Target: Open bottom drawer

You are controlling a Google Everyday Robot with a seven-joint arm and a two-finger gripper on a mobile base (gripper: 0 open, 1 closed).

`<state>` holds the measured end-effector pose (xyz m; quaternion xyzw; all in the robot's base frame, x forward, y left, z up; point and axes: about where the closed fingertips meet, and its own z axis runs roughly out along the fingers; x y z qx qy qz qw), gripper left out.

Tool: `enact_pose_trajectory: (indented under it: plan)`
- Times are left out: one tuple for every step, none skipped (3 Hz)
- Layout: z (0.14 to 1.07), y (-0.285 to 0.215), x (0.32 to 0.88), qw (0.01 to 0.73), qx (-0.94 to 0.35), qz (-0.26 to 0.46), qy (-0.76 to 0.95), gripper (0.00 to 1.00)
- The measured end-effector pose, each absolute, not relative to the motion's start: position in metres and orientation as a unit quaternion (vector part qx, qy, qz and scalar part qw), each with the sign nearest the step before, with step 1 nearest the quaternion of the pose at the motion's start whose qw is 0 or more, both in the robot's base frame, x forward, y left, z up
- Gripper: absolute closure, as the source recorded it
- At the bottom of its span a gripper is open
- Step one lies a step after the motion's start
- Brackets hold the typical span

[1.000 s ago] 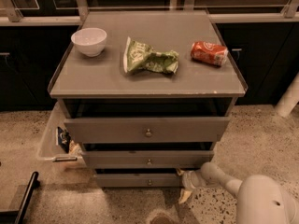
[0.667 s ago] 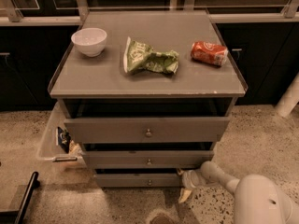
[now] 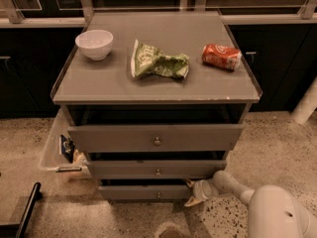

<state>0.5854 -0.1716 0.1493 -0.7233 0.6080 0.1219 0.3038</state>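
The bottom drawer (image 3: 148, 192) is the slim grey front lowest in the cabinet, with a tiny round metal knob (image 3: 158, 195) at its centre. It stands pulled out a little, with a dark gap above it. My gripper (image 3: 194, 192) is at the drawer's right end, level with its front, on a white arm (image 3: 233, 185) that reaches in from the lower right. The mid-sized drawer (image 3: 157, 168) and the tallest drawer (image 3: 156, 138) above are also pulled out.
On the cabinet top (image 3: 114, 83) are a white bowl (image 3: 94, 43), a crumpled green chip bag (image 3: 157, 62) and a red can (image 3: 221, 56) lying on its side. A clear bin (image 3: 59, 150) stands on the floor at the left. A dark bar (image 3: 27, 207) lies at the lower left.
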Motion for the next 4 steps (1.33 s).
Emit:
enact_pose_trajectory:
  plan:
    - [0.154, -0.172, 0.585, 0.304, -0.723, 0.122, 0.608, 0.61]
    - [0.164, -0.183, 0.581, 0.308, -0.724, 0.108, 0.608, 0.84]
    - [0.164, -0.183, 0.581, 0.308, -0.724, 0.108, 0.608, 0.82]
    - [0.164, -0.183, 0.581, 0.308, -0.724, 0.108, 0.608, 0.58]
